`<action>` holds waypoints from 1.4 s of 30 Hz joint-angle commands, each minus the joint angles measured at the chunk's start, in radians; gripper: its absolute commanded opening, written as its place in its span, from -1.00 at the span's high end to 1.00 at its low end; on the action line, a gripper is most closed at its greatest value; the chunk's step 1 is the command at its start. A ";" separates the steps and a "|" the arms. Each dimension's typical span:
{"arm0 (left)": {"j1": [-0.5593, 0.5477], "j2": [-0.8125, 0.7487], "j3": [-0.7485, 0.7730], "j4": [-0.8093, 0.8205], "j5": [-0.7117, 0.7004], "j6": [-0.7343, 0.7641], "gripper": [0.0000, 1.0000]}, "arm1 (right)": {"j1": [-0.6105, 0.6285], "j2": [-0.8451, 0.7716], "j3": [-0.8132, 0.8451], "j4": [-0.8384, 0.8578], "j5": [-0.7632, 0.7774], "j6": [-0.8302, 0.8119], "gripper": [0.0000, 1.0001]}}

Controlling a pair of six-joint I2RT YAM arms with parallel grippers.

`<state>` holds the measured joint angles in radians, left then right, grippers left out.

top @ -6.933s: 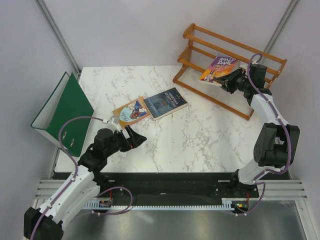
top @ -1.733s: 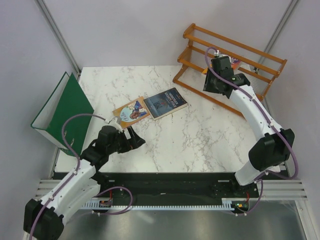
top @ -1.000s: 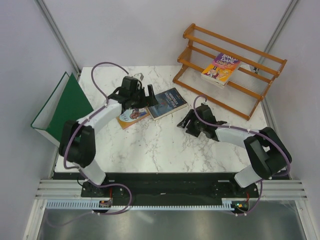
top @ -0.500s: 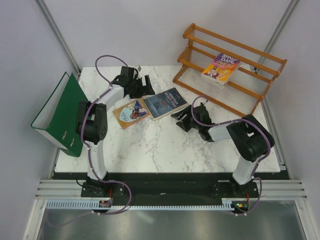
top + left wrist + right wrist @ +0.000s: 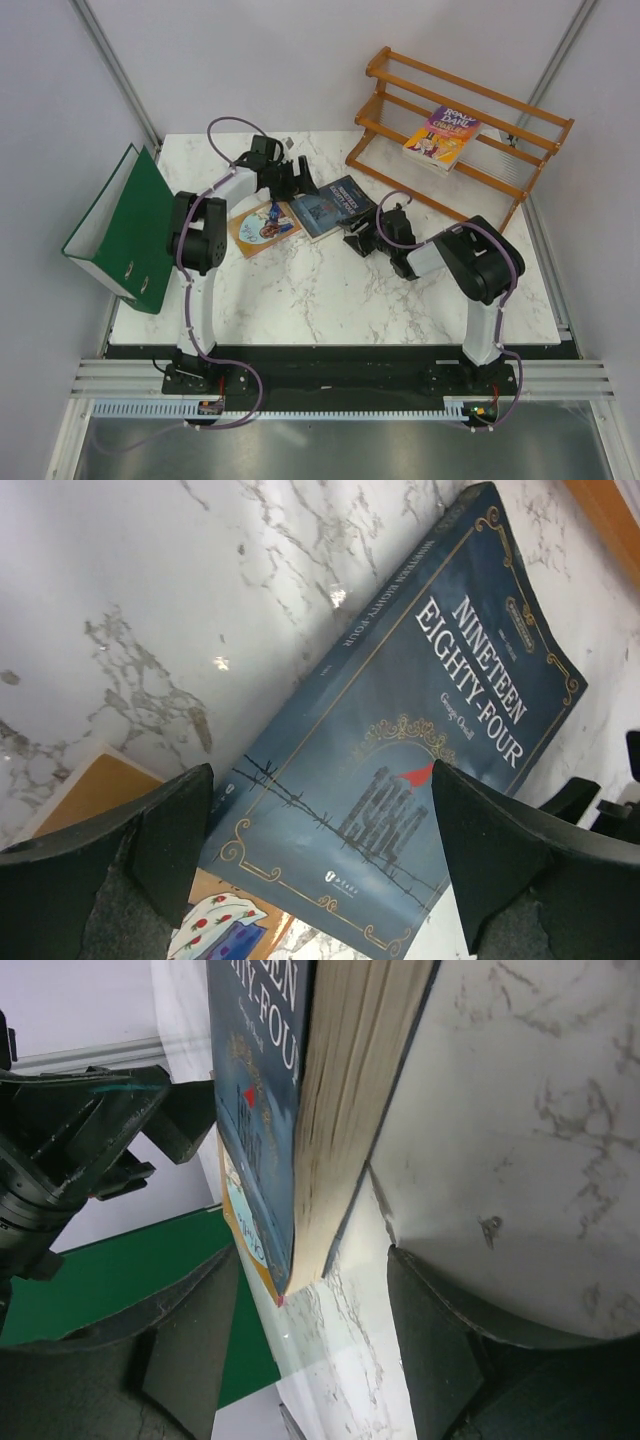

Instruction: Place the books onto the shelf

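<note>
left gripper (image 5: 295, 177) spread over blue book (image 5: 337, 202) | right gripper (image 5: 356, 235) low at its edge

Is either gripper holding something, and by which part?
Nothing held. The right gripper straddles a corner of the dark blue book, open; the left gripper hovers open above.

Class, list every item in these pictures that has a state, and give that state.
Tan book: closed, flat on table.
Nineteen Eighty-Four book: closed, cover up, overlapping tan book.
Shelf: upright.
Roald Dahl book: closed, resting on shelf.
Green ring binder: standing, slightly open.
Left claw: open, above Nineteen Eighty-Four.
Right claw: open, astride that book's corner.
</note>
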<state>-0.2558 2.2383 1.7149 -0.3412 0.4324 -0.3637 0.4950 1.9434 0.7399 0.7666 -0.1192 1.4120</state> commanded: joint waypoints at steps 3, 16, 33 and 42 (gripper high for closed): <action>-0.063 -0.065 -0.063 -0.015 0.098 0.045 -0.86 | -0.016 0.065 0.038 0.094 -0.017 0.039 -0.38; -0.215 -0.278 -0.403 0.116 0.075 -0.078 -0.72 | -0.062 -0.047 -0.004 -0.007 -0.043 -0.057 -0.15; -0.221 -0.672 -0.831 0.290 -0.066 -0.253 -0.87 | -0.084 -0.336 -0.060 -0.213 -0.233 -0.219 0.88; -0.183 -0.707 -1.106 0.793 0.106 -0.506 -0.88 | -0.092 -0.451 -0.172 -0.079 -0.338 -0.097 0.89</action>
<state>-0.4385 1.5284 0.6739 0.1329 0.4374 -0.7128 0.4080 1.5764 0.5713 0.5121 -0.3576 1.2415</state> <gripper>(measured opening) 0.941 0.240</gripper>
